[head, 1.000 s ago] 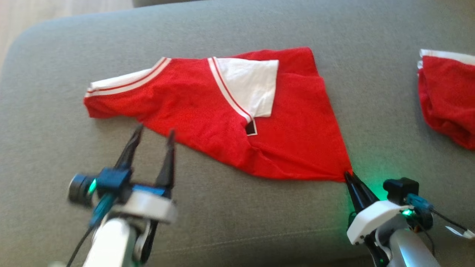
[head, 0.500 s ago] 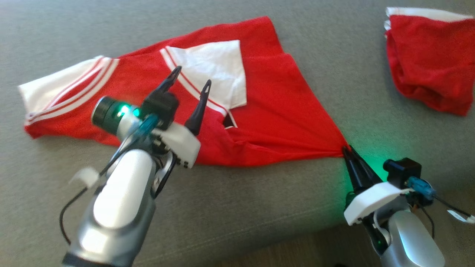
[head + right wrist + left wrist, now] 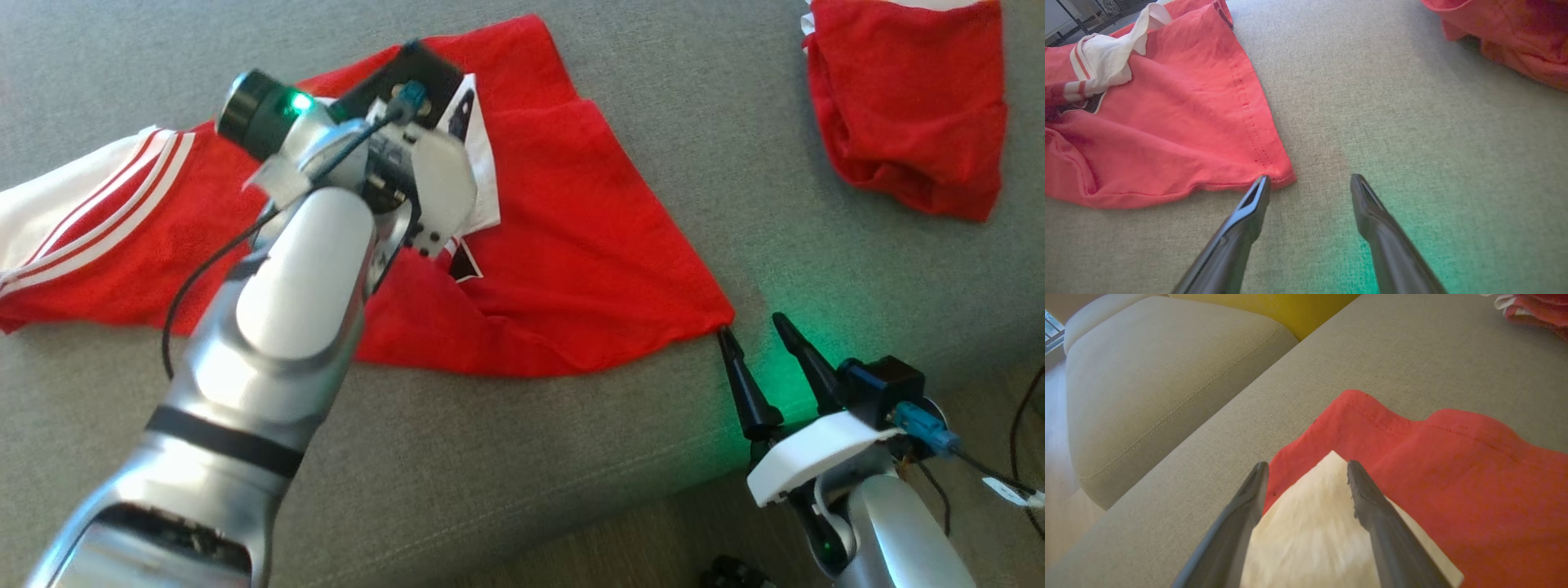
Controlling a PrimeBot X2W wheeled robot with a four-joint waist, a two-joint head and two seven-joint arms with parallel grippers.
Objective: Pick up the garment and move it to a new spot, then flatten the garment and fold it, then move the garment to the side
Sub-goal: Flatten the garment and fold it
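The garment [image 3: 571,245] is a red shirt with white striped sleeves, spread out on the grey sofa seat [image 3: 522,457]. My left arm reaches across it. In the left wrist view my left gripper [image 3: 1306,469] is open, its fingers straddling the corner of a white folded-over sleeve [image 3: 1310,522] on the red cloth [image 3: 1453,465]. My right gripper [image 3: 751,327] stands open at the garment's near right corner. In the right wrist view its left fingertip [image 3: 1261,185] touches the hem corner of the garment [image 3: 1167,122], with nothing between the fingers of the right gripper [image 3: 1310,179].
A second, bunched red garment [image 3: 906,106] lies on the seat at the far right. The seat's front edge runs beside my right arm, with wooden floor [image 3: 653,547] below. A grey back cushion [image 3: 1147,375] and a yellow cushion [image 3: 1298,310] lie beyond the shirt.
My right gripper has opened and let go of the garment's corner. My left arm has reached forward over the shirt to the white sleeve. The head camera has also shifted.
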